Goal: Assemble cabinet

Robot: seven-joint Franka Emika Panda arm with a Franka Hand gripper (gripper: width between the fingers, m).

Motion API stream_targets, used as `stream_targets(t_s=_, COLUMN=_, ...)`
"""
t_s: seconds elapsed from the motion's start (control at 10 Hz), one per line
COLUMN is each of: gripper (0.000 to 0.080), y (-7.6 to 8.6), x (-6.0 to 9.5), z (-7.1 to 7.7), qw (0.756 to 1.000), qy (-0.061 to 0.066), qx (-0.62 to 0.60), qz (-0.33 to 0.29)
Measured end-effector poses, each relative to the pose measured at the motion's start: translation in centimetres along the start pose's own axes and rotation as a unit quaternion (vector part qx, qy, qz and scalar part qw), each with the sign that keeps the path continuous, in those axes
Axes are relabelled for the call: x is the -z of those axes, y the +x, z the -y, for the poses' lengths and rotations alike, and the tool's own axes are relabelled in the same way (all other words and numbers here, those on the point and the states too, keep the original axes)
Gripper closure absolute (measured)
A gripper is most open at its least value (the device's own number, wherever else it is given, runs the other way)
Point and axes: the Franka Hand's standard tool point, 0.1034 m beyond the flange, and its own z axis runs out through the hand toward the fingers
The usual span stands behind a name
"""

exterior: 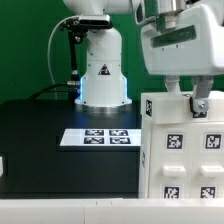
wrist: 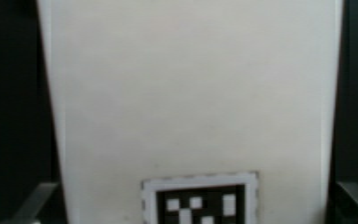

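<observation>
Overhead, pincer (exterior: 186, 103) atop cabinet (exterior: 183, 150)

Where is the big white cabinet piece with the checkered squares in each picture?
Exterior view: the cabinet stands at the exterior view's right, in front, just under the gripper.
Wrist view: the cabinet fills the middle as a tall white panel.
Shared landmark: the black-and-white tag on its white face, seen in both views.

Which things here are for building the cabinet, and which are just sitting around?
For the job:
- the cabinet, a white tagged box, also filling the wrist view
- the gripper, its fingers at the cabinet's top edge

Just there:
- the marker board, flat on the black table
</observation>
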Motion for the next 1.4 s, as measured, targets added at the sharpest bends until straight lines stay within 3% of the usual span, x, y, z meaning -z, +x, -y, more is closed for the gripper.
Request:
stream_targets(t_s=0.2, gripper=0.0243, y=-0.09, x=-0.01, z=0.02, qw=0.998, qy=0.001, qx=-0.060, qz=0.004)
stream_targets(t_s=0.5, gripper=0.0237, y=-0.13, x=-0.03, z=0.02, qw=0.999, qy=0.001, qx=-0.053, qz=0.004)
stream_targets(t_s=0.6, gripper=0.0060, y=-0.16, x=-0.03, z=0.02, qw=0.999, qy=0.001, qx=-0.051, qz=0.004)
stream_targets(t_s=0.8, gripper=0.0012, y=-0.21, x=-0.04, z=0.02, qw=0.999, qy=0.001, qx=-0.045, qz=0.004)
stream_targets(t_s=1.3, gripper=0.0003, y=-0.54, x=-0.07, z=0.02, qw=0.999, qy=0.002, qx=-0.047, qz=0.008)
stream_targets(t_s=1.4, gripper=0.0050, y=-0.60, x=-0.08, z=0.02, qw=0.999, qy=0.002, qx=-0.044, qz=0.009)
